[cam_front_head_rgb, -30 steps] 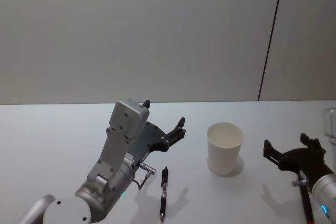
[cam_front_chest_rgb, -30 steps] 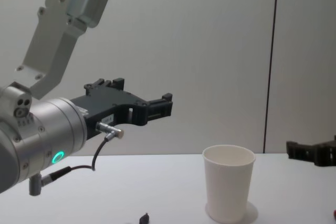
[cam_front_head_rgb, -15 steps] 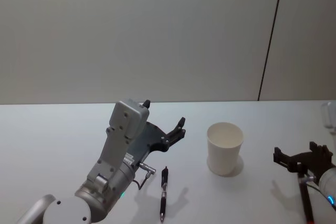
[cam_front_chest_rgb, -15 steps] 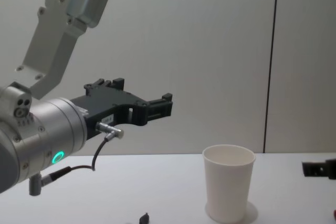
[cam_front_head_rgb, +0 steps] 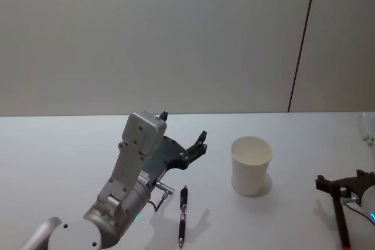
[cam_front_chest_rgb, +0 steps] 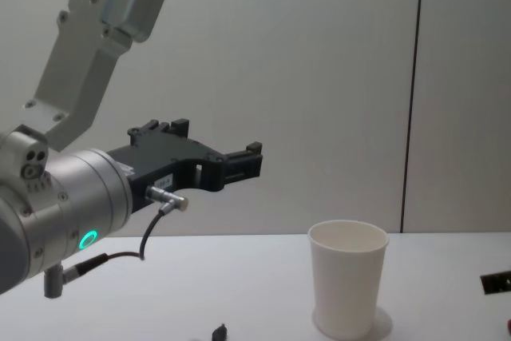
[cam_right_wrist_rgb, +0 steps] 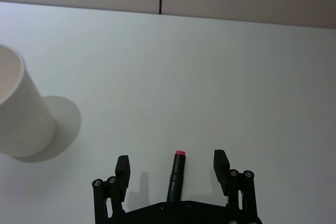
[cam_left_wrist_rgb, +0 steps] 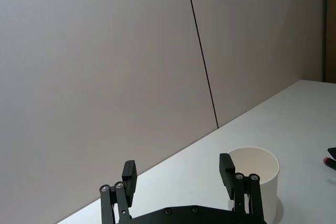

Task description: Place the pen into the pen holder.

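Observation:
The pen holder, a white paper cup [cam_front_head_rgb: 251, 165], stands upright right of the table's middle, and its side shows in the chest view [cam_front_chest_rgb: 347, 277]. A black pen [cam_front_head_rgb: 183, 215] lies on the table left of it, below and in front of my left gripper [cam_front_head_rgb: 193, 144], which hangs open and empty in the air [cam_left_wrist_rgb: 177, 177]. A second dark pen with a red end [cam_front_head_rgb: 340, 223] lies at the near right. My right gripper [cam_front_head_rgb: 341, 181] is open low over its far end, the pen [cam_right_wrist_rgb: 176, 174] showing between the fingers [cam_right_wrist_rgb: 171, 170].
The white table [cam_front_head_rgb: 70, 144] runs back to a plain grey wall with a dark vertical seam [cam_front_head_rgb: 302, 45]. The cup [cam_right_wrist_rgb: 16, 114] stands a short way left of my right gripper.
My right gripper has drawn back toward the near right and dropped lower, settling over the red-ended pen. The left arm, cup and black pen have not moved.

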